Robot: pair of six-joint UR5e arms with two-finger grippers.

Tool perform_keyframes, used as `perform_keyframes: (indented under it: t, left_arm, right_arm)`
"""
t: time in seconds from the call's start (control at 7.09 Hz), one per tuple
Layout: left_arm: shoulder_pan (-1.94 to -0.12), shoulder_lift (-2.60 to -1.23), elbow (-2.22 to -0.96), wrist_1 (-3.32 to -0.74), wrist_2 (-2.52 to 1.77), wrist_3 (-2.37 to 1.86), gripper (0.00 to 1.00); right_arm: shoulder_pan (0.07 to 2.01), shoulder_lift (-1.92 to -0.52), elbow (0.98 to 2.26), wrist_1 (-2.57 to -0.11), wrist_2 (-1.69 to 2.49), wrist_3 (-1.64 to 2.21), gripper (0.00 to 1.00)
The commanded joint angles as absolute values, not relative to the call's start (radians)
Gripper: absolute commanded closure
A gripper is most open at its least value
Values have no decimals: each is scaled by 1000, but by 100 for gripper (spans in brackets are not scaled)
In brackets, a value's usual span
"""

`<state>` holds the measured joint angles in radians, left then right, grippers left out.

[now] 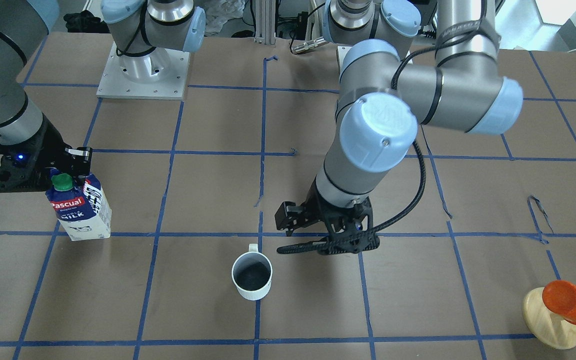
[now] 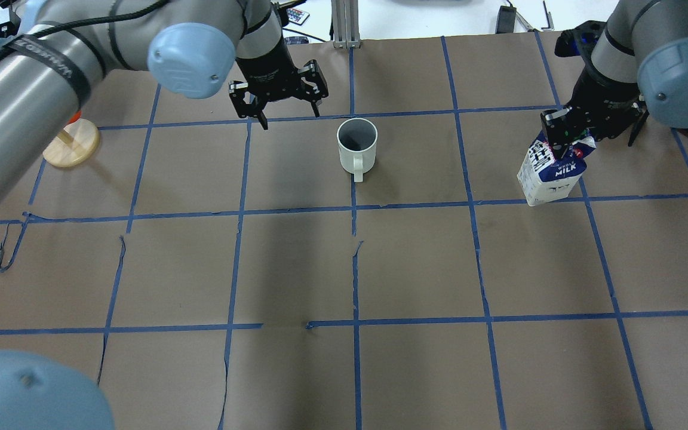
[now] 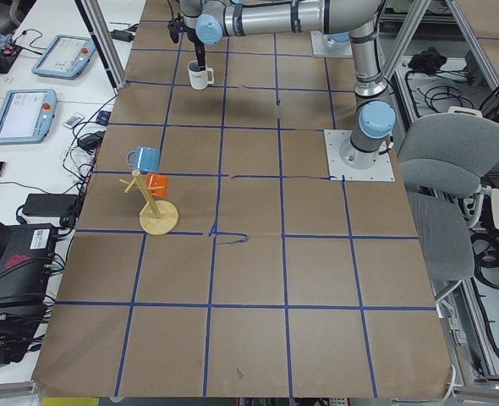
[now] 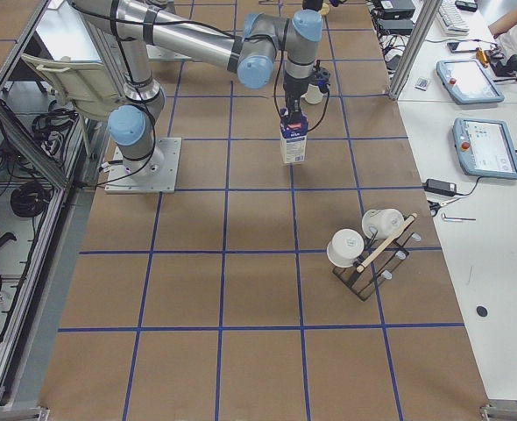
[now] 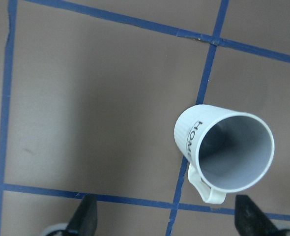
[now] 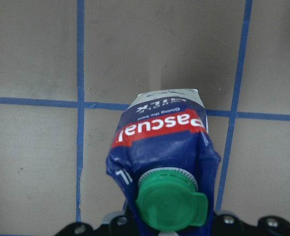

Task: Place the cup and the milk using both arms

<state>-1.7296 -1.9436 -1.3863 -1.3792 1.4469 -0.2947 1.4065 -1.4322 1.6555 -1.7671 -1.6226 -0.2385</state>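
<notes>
The cup (image 1: 251, 275) is a white mug with a dark inside, upright on a blue tape line, with nothing holding it. It also shows in the overhead view (image 2: 356, 143) and the left wrist view (image 5: 223, 153). My left gripper (image 1: 281, 236) (image 2: 289, 113) is open and empty, well above the table beside the cup. The milk (image 1: 82, 207), a blue and white Pascual carton with a green cap (image 6: 172, 204), hangs slightly tilted in my shut right gripper (image 2: 565, 138), which grips its top. I cannot tell whether its base touches the table.
An orange cup-like object (image 1: 570, 300) sits on a round wooden stand (image 2: 72, 146) at the table's end on my left side. A rack with white mugs (image 4: 364, 250) stands on my right side. Blue tape lines cross the brown table cover.
</notes>
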Motion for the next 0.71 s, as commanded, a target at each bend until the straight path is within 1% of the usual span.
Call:
perform_keyframes:
  t: [0.0,0.14,0.28,0.56]
  left_arm:
    - [-1663,-1728,-1565,-1419,1457,-162,1]
    - [-1625,-1633,-1631,-1423,1474,-146,1]
    - [-1611,-1582,-1647,-1436,1536,-138,0]
    - [-1600,-1604,-1588,-1476,1551,-159,0]
  right_arm:
    - [1465,-1346,1535,-1761,-1621,-132,77]
    - [1501,-1307,1490,-1758,-1621,-85,77]
    - [1543,-1274,1456,-1758,-1623,8,77]
    - [1606,-1192,1363,-1755,-1550,142,77]
